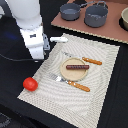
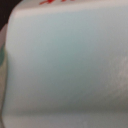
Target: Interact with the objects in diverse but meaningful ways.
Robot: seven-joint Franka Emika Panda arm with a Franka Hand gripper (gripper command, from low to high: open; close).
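My white arm's hand (image 1: 37, 46) hangs over the table left of the striped placemat (image 1: 102, 75); its fingers are hidden behind the hand. A pale blue surface, likely the cup (image 2: 65, 65), fills the wrist view at very close range; the cup does not show in the exterior view. A white flat piece (image 1: 60, 39) pokes out beside the hand. The brown sausage stick (image 1: 77, 66) lies on a tan plate (image 1: 75, 74). The small red tomato (image 1: 30, 84) rests at the mat's near left corner. Two grey pots (image 1: 70, 11) (image 1: 96, 15) stand on a brown board.
A knife (image 1: 86, 60) and a fork (image 1: 71, 82) with orange handles flank the plate. The brown board (image 1: 112, 31) runs along the back, with a bowl (image 1: 125, 19) at the exterior view's right edge. The table around the mat is dark.
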